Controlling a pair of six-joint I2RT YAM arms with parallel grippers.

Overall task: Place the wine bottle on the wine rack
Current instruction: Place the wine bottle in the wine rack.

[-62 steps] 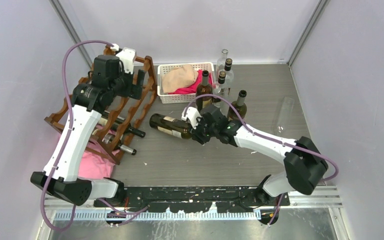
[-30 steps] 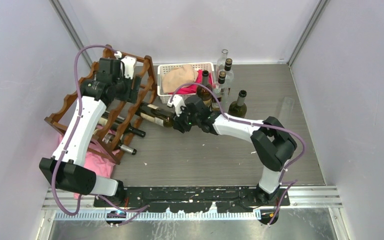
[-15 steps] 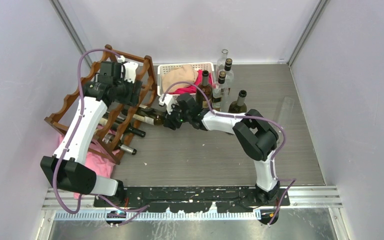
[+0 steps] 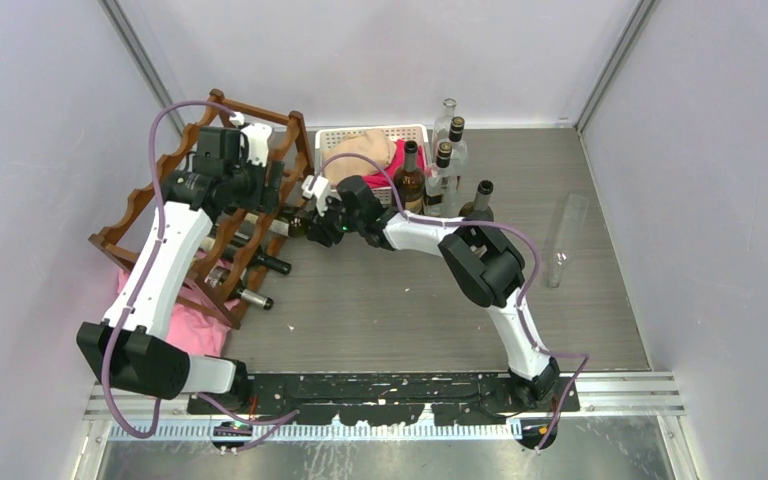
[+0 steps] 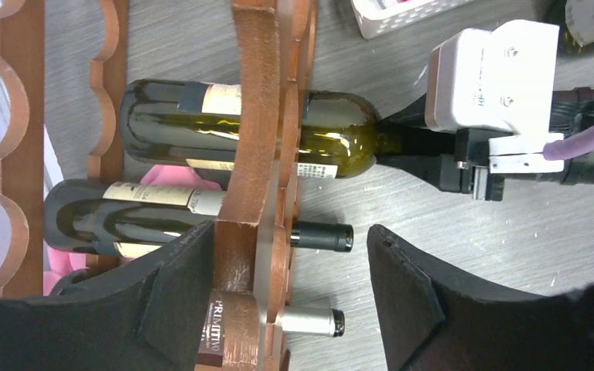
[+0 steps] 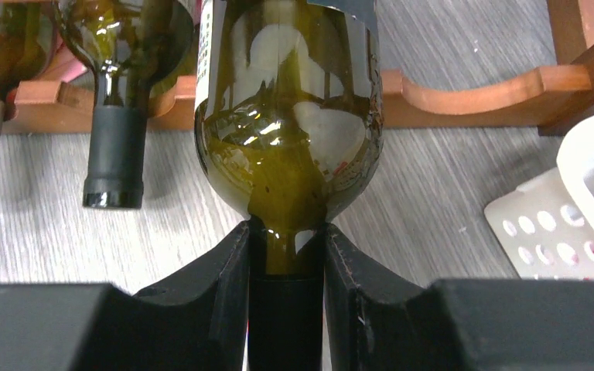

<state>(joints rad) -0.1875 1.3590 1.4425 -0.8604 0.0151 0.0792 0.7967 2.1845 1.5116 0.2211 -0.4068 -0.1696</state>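
two tools seen. right tool (image 6: 286,232) clamped on the neck of the bottle (image 6: 290,116), which lies flat across the rack (image 5: 255,93) rails, body inside the frame. left tool (image 5: 288,239) stands apart above the rack, touching neither.

The wine bottle (image 6: 290,147) is glossy olive-green glass. The wine rack (image 5: 257,116) is smooth reddish-brown wood. The table (image 5: 510,247) shows matt grey woodgrain.
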